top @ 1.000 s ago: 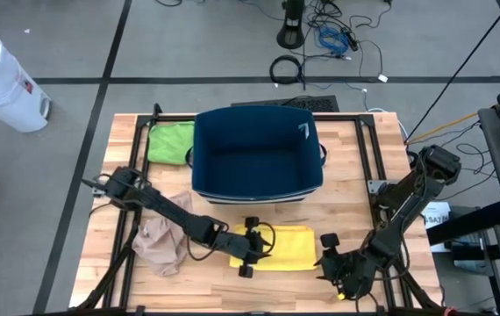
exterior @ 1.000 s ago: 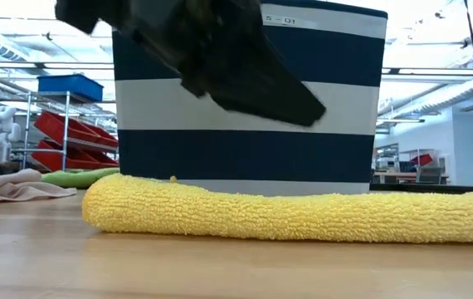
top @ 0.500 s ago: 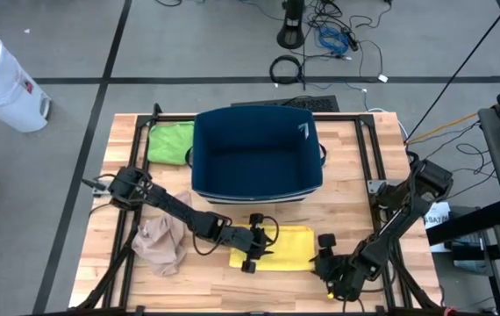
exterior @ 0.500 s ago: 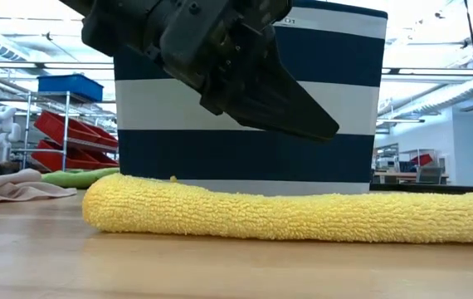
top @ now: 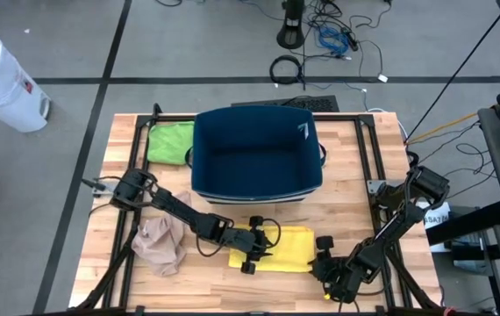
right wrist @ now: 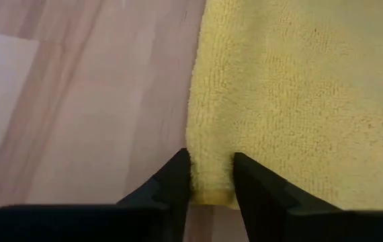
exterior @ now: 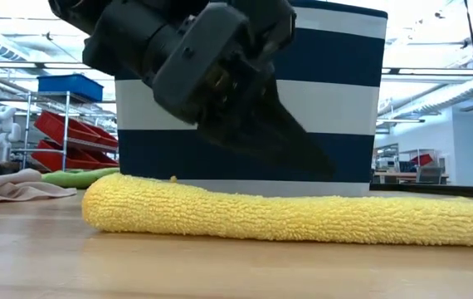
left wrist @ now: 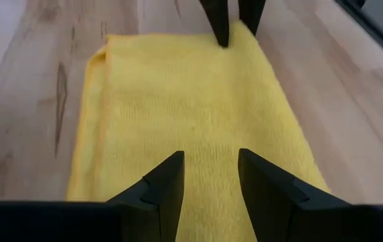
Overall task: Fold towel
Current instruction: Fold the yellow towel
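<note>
A folded yellow terry towel [top: 278,247] is being shown lying flat on the pale wooden counter [top: 355,180], just in front of the tall navy-and-white striped fabric bin [top: 257,154]. Its long axis is being run across the counter, left to right, parallel to the bin's front wall; in the low view the towel [exterior: 295,214] is being seen as a long low roll stretching out of frame to the right.

The left gripper [top: 252,247] is being held over the towel's middle, and in its wrist view the jaws are standing moderately apart above the yellow cloth [left wrist: 191,114], with nothing between them. The right gripper [top: 327,256] is being placed at the towel's right end; in its wrist view the jaws are narrowed around a corner of the towel's edge [right wrist: 211,181], the cloth being pinched between them.

A crumpled beige cloth [top: 162,243] is being left on the counter's left side, well apart from the towel, and a green cloth [top: 170,142] is lying beside the bin's left wall.
</note>
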Controlling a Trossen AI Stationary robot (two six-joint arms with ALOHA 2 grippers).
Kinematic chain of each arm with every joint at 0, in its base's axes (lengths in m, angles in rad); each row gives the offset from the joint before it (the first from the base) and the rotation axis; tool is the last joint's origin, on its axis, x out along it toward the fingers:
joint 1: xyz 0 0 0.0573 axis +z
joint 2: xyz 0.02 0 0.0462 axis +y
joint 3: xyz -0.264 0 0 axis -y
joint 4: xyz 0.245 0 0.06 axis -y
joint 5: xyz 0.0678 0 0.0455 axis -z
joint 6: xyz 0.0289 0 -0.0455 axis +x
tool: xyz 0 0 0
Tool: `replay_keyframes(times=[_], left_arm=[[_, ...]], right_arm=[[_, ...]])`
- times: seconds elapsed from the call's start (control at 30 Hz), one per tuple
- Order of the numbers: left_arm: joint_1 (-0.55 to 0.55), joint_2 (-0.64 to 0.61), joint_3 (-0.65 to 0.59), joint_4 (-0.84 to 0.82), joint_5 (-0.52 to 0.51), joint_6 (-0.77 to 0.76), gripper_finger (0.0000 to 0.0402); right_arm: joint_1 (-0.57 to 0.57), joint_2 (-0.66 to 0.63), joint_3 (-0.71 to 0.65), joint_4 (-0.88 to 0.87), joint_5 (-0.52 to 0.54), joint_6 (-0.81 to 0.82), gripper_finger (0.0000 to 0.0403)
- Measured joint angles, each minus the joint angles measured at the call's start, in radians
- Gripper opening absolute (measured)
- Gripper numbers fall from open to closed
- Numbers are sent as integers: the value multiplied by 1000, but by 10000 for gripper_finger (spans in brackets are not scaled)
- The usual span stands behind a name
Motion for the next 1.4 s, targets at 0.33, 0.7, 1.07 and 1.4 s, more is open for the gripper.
replay_keyframes(times=[0.33, 0.7, 1.07, 1.4], left_arm=[[16, 54, -1, 28, 6, -7, 147], [17, 74, 0, 52, 22, -29, 147], [18, 74, 0, 89, 22, -28, 147], [17, 69, 0, 109, 22, -10, 147]], right_arm=[[-12, 5, 16, -4, 21, -59, 8], [-57, 5, 152, -68, 194, -322, 1], [-191, 4, 232, 124, 214, -725, 0], [-247, 3, 232, 236, 116, -847, 0]])
